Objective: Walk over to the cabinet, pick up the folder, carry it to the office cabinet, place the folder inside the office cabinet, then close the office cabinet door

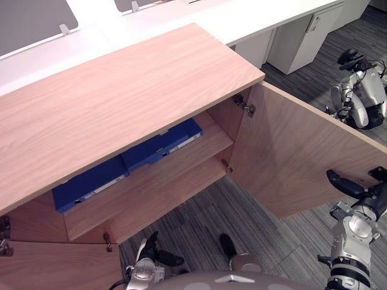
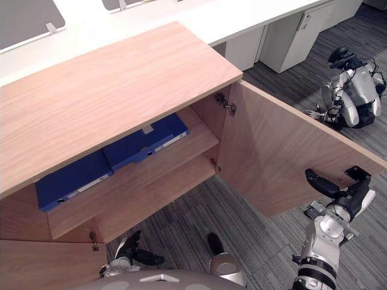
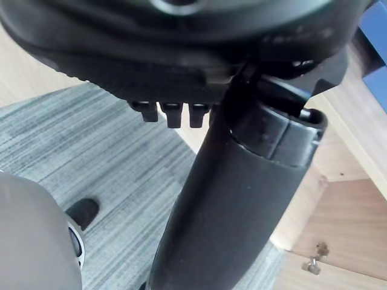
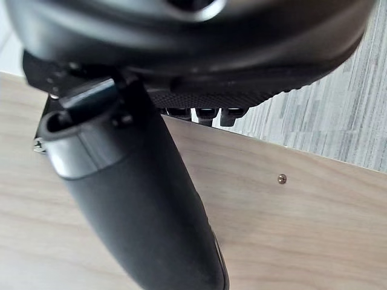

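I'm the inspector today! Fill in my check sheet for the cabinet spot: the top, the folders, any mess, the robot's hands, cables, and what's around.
Surface: wooden cabinet top, nothing seen on it.
Job's things: blue folder and second blue folder lie flat side by side on the upper shelf; right door and left door stand open.
Clutter: nothing seen.
Hands: left hand open, low over the floor, holding nothing; right hand open by the right door's outer edge, contact cannot be told.
Cables: a black cable at the robot's left wrist.
Surroundings: grey carpet, white desks, another robot on the floor.
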Controlling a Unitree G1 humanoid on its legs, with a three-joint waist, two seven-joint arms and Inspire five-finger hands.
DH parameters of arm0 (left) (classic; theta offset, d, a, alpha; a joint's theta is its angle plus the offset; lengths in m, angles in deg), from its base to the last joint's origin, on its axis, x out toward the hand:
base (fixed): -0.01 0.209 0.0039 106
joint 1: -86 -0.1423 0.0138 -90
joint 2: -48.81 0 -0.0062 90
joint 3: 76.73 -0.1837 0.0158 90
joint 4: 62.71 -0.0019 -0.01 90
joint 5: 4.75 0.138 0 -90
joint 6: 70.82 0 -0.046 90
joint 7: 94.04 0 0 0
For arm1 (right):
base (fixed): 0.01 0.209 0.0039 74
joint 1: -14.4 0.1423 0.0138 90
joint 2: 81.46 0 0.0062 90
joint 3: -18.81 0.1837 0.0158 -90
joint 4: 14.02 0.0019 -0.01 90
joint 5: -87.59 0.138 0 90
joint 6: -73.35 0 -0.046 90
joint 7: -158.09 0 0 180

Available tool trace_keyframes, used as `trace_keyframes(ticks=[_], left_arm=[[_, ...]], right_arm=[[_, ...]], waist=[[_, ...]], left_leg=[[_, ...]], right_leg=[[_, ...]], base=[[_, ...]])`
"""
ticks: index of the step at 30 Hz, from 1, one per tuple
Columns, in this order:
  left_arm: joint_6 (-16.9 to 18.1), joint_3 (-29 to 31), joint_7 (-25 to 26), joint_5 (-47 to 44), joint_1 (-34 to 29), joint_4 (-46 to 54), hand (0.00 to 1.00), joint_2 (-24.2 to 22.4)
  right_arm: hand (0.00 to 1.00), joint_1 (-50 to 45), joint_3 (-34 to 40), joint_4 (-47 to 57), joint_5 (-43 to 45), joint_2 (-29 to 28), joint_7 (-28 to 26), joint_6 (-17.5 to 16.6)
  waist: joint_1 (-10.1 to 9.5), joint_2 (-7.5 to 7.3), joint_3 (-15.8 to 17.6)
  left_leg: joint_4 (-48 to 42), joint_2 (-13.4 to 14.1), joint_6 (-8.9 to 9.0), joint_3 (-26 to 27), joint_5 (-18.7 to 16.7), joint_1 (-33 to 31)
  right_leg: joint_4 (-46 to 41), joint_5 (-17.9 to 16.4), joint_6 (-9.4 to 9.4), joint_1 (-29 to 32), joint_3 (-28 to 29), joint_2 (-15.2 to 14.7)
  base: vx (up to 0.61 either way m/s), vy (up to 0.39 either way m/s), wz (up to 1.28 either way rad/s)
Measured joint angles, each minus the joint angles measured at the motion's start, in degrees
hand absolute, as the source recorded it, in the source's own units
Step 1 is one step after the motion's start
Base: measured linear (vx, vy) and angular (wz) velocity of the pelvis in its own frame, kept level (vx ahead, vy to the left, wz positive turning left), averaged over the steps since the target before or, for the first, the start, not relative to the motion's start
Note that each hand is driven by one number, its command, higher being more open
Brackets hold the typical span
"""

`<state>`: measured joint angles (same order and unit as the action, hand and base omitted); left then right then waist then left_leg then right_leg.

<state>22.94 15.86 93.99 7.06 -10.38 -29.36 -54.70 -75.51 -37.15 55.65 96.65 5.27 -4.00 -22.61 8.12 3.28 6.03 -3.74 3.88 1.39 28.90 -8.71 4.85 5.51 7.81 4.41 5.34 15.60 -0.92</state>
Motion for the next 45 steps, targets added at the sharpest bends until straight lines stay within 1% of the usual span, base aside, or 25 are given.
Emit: trace_keyframes(ticks=[6, 11, 13, 14, 16, 18, 20, 22, 24, 27, 30, 31, 33, 35, 37, 39, 41, 42, 45], left_arm=[[-0.1, 0.0, 0.0, 0.1, 0.2, -1.7, 1.0, -0.1], [-0.1, 0.0, 0.1, 0.2, 0.2, -2.4, 1.0, -0.1], [-0.2, -0.1, 0.3, 0.4, 0.5, -2.4, 1.0, -0.1], [-0.3, -0.1, 0.3, 0.5, 0.6, -2.4, 1.0, -0.1], [-0.6, -0.2, 0.3, 1.3, 1.3, -2.3, 1.0, -0.2], [-0.6, -0.2, 0.3, 1.4, 1.7, -2.3, 1.0, -0.2], [-0.6, -0.2, 0.3, 2.3, 2.3, -2.3, 1.0, -0.3], [-0.7, -0.3, 0.2, 2.5, 2.7, -2.3, 1.0, -0.3], [-0.7, -1.2, 0.1, 3.5, 3.3, -2.3, 1.0, 0.1], [-0.8, -1.7, -0.4, 4.6, 3.6, -2.3, 1.0, 0.5], [-0.8, -1.7, -0.8, 4.6, 3.6, -2.4, 1.0, 0.8], [-0.8, -1.7, -0.9, 4.6, 3.6, -2.8, 1.0, 1.1], [-0.8, -1.7, -0.9, 4.6, 3.6, -3.6, 1.0, 1.9], [-1.1, -1.5, -0.9, 4.3, 3.5, -3.5, 1.0, 2.6], [-1.3, -1.5, -0.9, 4.3, 3.8, -3.5, 1.0, 3.0], [-1.3, -1.5, -1.0, 4.4, 3.9, -3.6, 1.0, 2.9], [-1.3, -1.5, -1.0, 4.4, 3.9, -3.6, 1.0, 2.5], [-1.3, -1.5, -1.0, 4.3, 4.1, -3.5, 1.0, 2.3], [-1.3, -1.3, -0.9, 4.1, 4.3, -3.5, 1.0, 2.3]], right_arm=[[1.0, -6.8, -2.8, 8.5, -0.1, -5.4, -0.3, -0.1], [1.0, -14.6, -8.1, 16.6, -0.6, -10.1, -0.5, -0.2], [1.0, -21.0, -12.5, 21.6, -0.6, -12.7, -1.7, -0.7], [1.0, -22.6, -13.9, 22.6, -0.6, -13.2, -2.0, -0.9], [1.0, -28.4, -18.7, 26.0, -0.5, -14.8, -3.3, -1.6], [1.0, -31.6, -21.9, 27.7, -0.3, -15.1, -4.5, -1.8], [1.0, -34.3, -24.5, 29.4, 0.1, -14.9, -6.1, -1.9], [1.0, -37.1, -26.7, 31.1, 0.1, -14.4, -7.7, -1.9], [1.0, -40.1, -29.1, 33.0, 0.7, -13.5, -10.6, -1.8], [1.0, -41.6, -31.3, 33.2, 2.3, -11.1, -13.0, -1.5], [1.0, -41.6, -33.4, 33.3, 2.4, -8.0, -15.8, -0.3], [1.0, -41.4, -33.8, 33.4, 2.3, -7.3, -17.0, 0.4], [1.0, -40.5, -36.2, 33.4, 2.2, -5.8, -18.6, 1.9], [1.0, -40.5, -38.6, 33.4, 2.1, -4.8, -19.8, 2.5], [1.0, -40.5, -41.8, 33.4, 1.6, -3.5, -20.7, 3.4], [1.0, -39.8, -43.9, 33.4, 1.0, -2.6, -21.8, 3.8], [1.0, -36.4, -46.3, 33.3, 0.9, -2.4, -22.7, 4.1], [1.0, -34.8, -46.6, 33.1, 0.5, -2.9, -22.7, 4.5], [1.0, -30.5, -47.7, 33.1, -0.1, -3.2, -23.1, 4.6]], waist=[[0.37, -0.08, 0.0], [1.34, -0.56, -0.1], [1.5, -1.31, 0.0], [1.56, -1.56, 0.1], [1.63, -2.71, 0.2], [1.65, -3.48, 0.1], [1.65, -3.96, 0.2], [1.65, -4.22, 0.2], [1.64, -4.57, 0.4], [1.64, -5.0, 0.6], [1.62, -5.42, 0.9], [1.58, -5.64, 1.0], [1.04, -6.38, 1.3], [0.95, -7.16, 1.6], [0.03, -7.76, 1.5], [-0.37, -8.02, 1.5], [-0.94, -8.03, 1.5], [-1.77, -8.0, 1.5], [-3.04, -7.89, 1.4]], left_leg=[[-0.1, 0.2, -0.03, -0.1, 0.0, 0.1], [-0.5, 0.2, -0.03, -0.1, 0.0, 0.1], [-0.7, 0.3, -0.03, 0.3, 0.0, 0.1], [-0.9, 0.3, -0.03, 0.4, 0.0, 0.1], [-1.5, 0.4, 0.01, 0.6, -0.1, 0.0], [-1.8, 0.6, 0.04, 1.0, -0.1, 0.0], [-2.1, 0.6, 0.21, 1.3, -0.2, 0.0], [-2.6, 0.6, 0.42, 1.4, -0.4, -0.3], [-3.0, 0.4, 0.43, 1.3, -0.4, -1.0], [-3.6, 0.3, 0.43, 0.4, -0.4, -1.1], [-3.7, -0.2, 0.42, -0.4, -0.4, -0.9], [-3.7, -0.3, 0.41, -1.0, -0.4, -0.9], [-3.7, -0.3, 0.62, -1.6, -0.3, -0.8], [-3.4, -0.4, 0.78, -2.3, -0.2, -1.0], [-2.8, -0.4, 1.0, -3.7, 0.3, -1.0], [-2.2, -0.6, 1.1, -5.1, 0.8, -1.0], [-1.1, -0.8, 0.97, -7.0, 1.9, -0.8], [-0.3, -0.8, 1.06, -8.2, 2.5, -0.7], [1.9, -0.8, 1.16, -10.6, 4.3, -0.7]], right_leg=[[0.0, 0.1, -0.04, -0.1, -0.1, 0.2], [0.0, 0.4, 0.0, -0.2, 0.1, 0.2], [0.0, 0.8, -0.08, -0.1, 0.6, 0.3], [0.0, 0.8, -0.09, 0.0, 0.7, 0.3], [-0.1, 1.2, -0.07, 0.0, 1.1, 0.3], [-0.6, 1.3, -0.08, 0.3, 1.4, 0.3], [-1.4, 1.2, -0.11, 0.7, 1.6, 0.2], [-2.1, 1.0, -0.47, 1.1, 1.6, 0.2], [-3.2, 0.9, -0.56, 2.1, 1.2, -0.1], [-4.2, 0.8, -0.66, 2.2, 0.2, -0.6], [-5.0, 0.7, -0.47, 2.2, -0.1, -1.0], [-5.1, 0.6, -0.54, 1.9, -1.2, -1.0], [-5.4, 0.4, -0.88, 1.6, -3.8, -1.6], [-5.6, 0.2, -1.22, 1.6, -4.8, -2.0], [-5.8, 0.1, -1.79, 1.5, -6.2, -2.1], [-5.9, 0.1, -1.79, 1.3, -7.5, -2.2], [-5.9, 0.1, -1.79, 0.8, -9.1, -2.4], [-5.8, 0.1, -1.8, 0.5, -10.2, -2.5], [-5.5, -0.3, -2.12, 0.2, -12.5, -2.5]], base=[[0.0, 0.0, 0.0], [0.0, 0.0, -0.01], [-0.03, -0.003, -0.1], [-0.03, -0.003, -0.11], [-0.04, -0.001, -0.08], [-0.05, -0.001, -0.11], [-0.05, 0.006, -0.09], [-0.04, 0.009, -0.02], [-0.05, 0.002, -0.01], [-0.04, 0.005, 0.06], [-0.04, 0.006, 0.06], [-0.06, -0.006, 0.06], [-0.07, -0.015, 0.09], [-0.03, -0.011, 0.07], [-0.01, -0.02, 0.05], [0.02, -0.035, 0.26], [0.04, -0.047, 0.48], [0.05, -0.062, 0.45], [0.07, -0.068, 0.46]])
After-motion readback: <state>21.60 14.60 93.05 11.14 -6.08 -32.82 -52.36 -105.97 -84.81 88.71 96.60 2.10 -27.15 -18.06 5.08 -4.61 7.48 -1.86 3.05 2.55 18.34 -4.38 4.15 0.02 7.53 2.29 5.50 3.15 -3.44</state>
